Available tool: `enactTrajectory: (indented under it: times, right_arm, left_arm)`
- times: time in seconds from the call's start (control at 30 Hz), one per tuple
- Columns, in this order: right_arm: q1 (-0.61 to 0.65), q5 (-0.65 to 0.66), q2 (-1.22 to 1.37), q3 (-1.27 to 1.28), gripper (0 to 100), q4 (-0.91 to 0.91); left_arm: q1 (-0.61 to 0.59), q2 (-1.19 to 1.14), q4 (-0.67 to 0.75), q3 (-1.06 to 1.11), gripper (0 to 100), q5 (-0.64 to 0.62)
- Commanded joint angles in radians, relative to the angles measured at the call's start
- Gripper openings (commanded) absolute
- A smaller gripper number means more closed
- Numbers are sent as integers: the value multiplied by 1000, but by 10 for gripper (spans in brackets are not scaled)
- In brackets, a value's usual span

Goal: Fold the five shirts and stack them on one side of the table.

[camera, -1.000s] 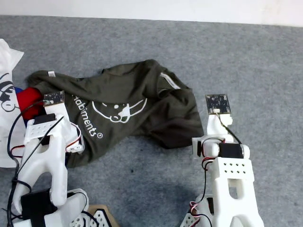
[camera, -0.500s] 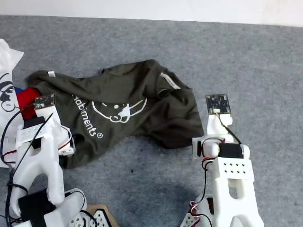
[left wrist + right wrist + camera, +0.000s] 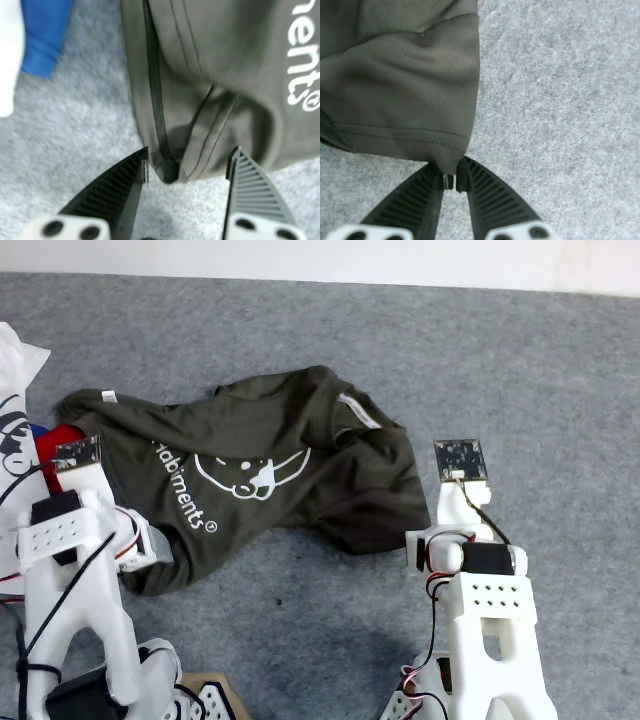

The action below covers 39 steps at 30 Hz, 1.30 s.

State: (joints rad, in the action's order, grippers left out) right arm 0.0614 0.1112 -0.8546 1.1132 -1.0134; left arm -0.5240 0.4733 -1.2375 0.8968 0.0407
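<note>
Pincers: left pincer [image 3: 190, 156] open, jaws astride one near hem corner of the olive shirt [image 3: 260, 435]; right pincer [image 3: 451, 176] clamped on the other near corner. We read the crumpled shirt's long axis as running across the grey surface [image 3: 520, 360], a corner just ahead of each arm.

The right gripper [image 3: 451, 181] has its ribbed black jaws pressed almost together, pinching the hem corner of the olive shirt [image 3: 395, 85]; a stitched seam runs along that hem just above the corner; grey felt-like table [image 3: 555, 100] lies bare beside the shirt's straight side edge.
</note>
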Motion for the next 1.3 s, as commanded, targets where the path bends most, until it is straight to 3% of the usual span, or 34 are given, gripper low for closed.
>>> enactTrajectory:
  times: [0.0,0.13,0.43,0.5,0.67,0.87,1.07,1.27]
  right_arm:
    - [-12,11,-25,-7,7,13]
    - [-12,11,-25,-7,7,13]
    - [-13,12,-25,-7,7,12]
    - [-13,12,-25,-7,7,12]
    - [-13,12,-25,-7,7,10]
    - [-15,14,-33,-7,7,7]
    - [-16,15,-33,-16,7,1]
    - [-74,17,-27,-76,6,-30]
  left_arm:
    - [-10,33,48,85,267,12]
    - [-8,31,163,193,267,106]
    - [-2,31,221,208,265,110]
    - [5,31,226,216,227,110]
    - [7,30,226,245,0,114]
    - [7,31,224,252,6,110]
    - [-8,42,126,81,7,109]
    - [-154,42,-43,-208,7,109]
